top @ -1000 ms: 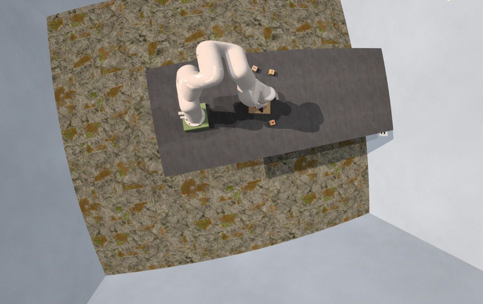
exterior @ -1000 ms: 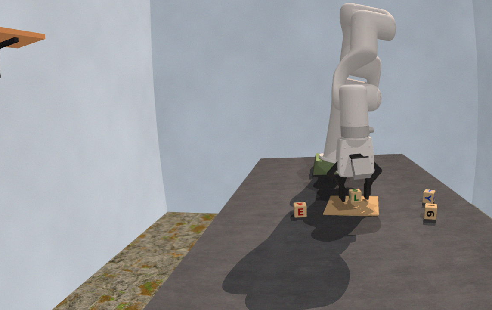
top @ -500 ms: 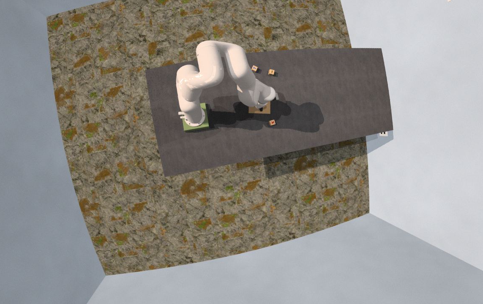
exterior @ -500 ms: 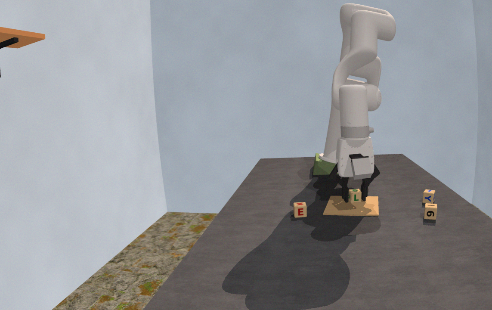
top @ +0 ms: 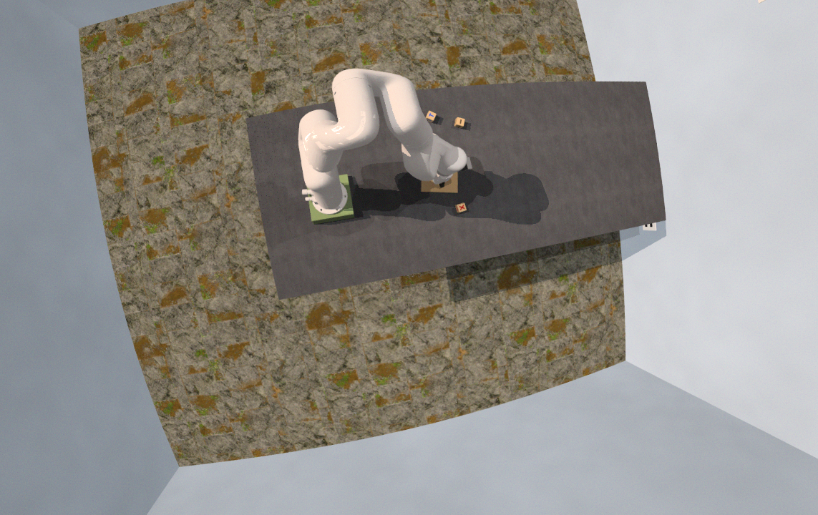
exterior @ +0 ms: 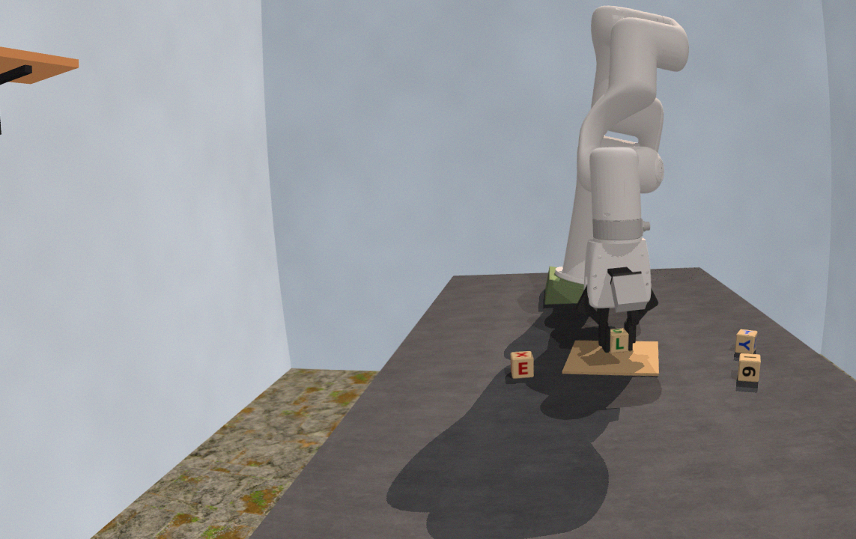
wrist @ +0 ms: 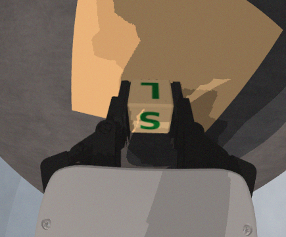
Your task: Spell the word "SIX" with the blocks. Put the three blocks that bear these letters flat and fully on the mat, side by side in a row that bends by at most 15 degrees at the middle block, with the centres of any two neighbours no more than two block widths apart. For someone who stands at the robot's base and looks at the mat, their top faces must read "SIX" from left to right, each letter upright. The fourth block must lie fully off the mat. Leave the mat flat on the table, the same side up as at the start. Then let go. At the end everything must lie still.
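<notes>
My gripper [wrist: 150, 95] [exterior: 618, 338] is shut on the S block [wrist: 150, 114] [exterior: 618, 341], one finger on each side. The block has a green S on top and a green L on one side. It is low over the tan mat [wrist: 95, 49] [exterior: 642, 363] [top: 449, 186], near the edge closest to the robot's base. The X block [top: 461, 207] [exterior: 522, 364], red X up and E on its side, lies on the table beside the mat. The I block [top: 459, 121] [exterior: 748, 367] lies off the mat on the other side. The arm hides the gripper in the top view.
A fourth block [top: 431, 116] [exterior: 745, 340] with a blue letter on top and a Y on its side lies close to the I block. The green robot base [top: 333, 203] stands at one end of the dark table [exterior: 618, 469]. A shelf [exterior: 8, 64] hangs on the wall.
</notes>
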Available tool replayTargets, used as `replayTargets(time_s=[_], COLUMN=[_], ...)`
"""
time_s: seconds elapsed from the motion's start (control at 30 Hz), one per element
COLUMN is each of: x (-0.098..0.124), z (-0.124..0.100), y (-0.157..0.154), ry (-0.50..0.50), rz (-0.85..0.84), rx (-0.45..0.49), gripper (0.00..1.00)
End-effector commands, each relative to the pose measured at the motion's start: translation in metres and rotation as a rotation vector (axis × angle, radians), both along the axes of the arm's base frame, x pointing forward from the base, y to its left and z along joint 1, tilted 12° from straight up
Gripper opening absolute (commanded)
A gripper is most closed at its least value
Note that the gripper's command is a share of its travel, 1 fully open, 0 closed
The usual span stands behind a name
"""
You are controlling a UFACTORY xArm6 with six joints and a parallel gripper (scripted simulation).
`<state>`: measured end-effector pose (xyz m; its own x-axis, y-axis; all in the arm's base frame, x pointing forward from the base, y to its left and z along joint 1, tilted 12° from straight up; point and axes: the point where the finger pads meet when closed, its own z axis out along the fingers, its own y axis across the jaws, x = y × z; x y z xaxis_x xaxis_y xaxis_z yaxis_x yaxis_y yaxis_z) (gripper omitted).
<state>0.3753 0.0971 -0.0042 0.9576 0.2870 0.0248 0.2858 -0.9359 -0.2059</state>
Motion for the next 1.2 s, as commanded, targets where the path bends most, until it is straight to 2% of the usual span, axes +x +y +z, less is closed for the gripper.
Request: replayTargets(time_s=[0.0, 0.97, 1.17], x=[0.001, 0.001, 0.002], z=[0.001, 0.002, 0.021], y=[0.000, 0.000, -0.004], ry=[-0.003, -0.003, -0.003], rz=[0.000, 0.000, 0.000], rx=[0.000, 0.001, 0.001], gripper=[0.27, 0.27, 0.27])
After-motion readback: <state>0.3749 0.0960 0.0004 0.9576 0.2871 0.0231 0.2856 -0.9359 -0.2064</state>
